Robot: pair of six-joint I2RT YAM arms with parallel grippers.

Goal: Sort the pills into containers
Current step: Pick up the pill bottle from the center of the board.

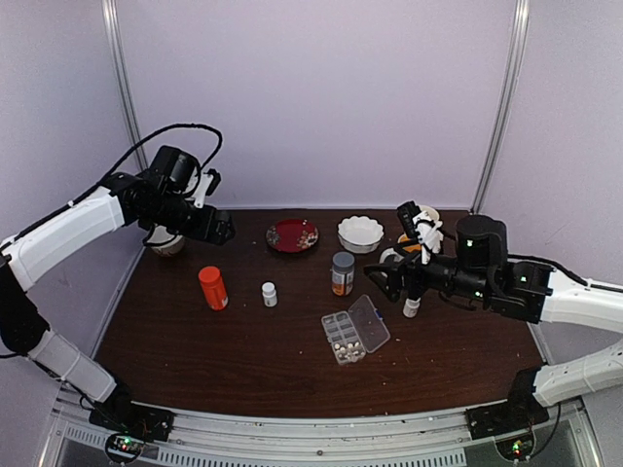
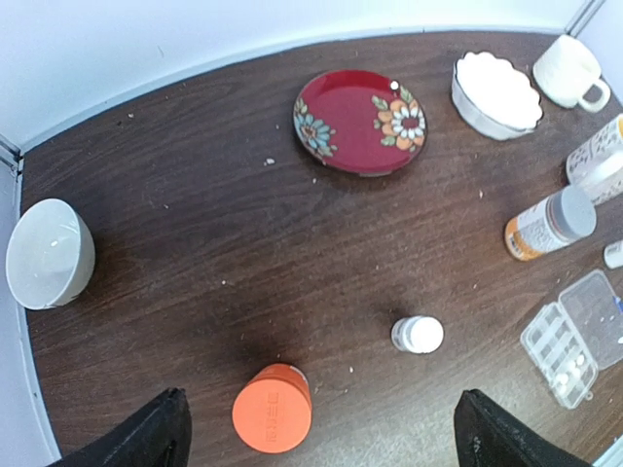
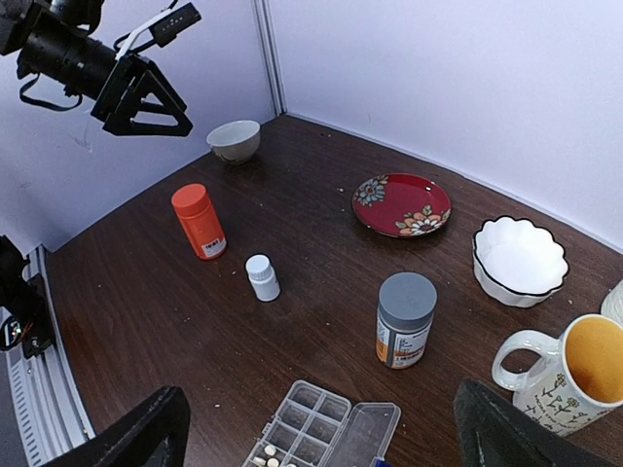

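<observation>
Top external view: left gripper (image 1: 222, 230) and right gripper (image 1: 379, 279) hover wide open, empty, above the table, the organizer box's lid (image 1: 371, 322) folded back to receive pills (image 1: 343, 346).

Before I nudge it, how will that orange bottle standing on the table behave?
The orange bottle stands upright, taller than wide, so a high push probably tips it. Being round, it would likely roll once down. Its smooth plastic may slip.

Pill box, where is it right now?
In the top view the pill box lies open right of the table's middle, toward the near edge, just in front of the grey-capped bottle.
</observation>
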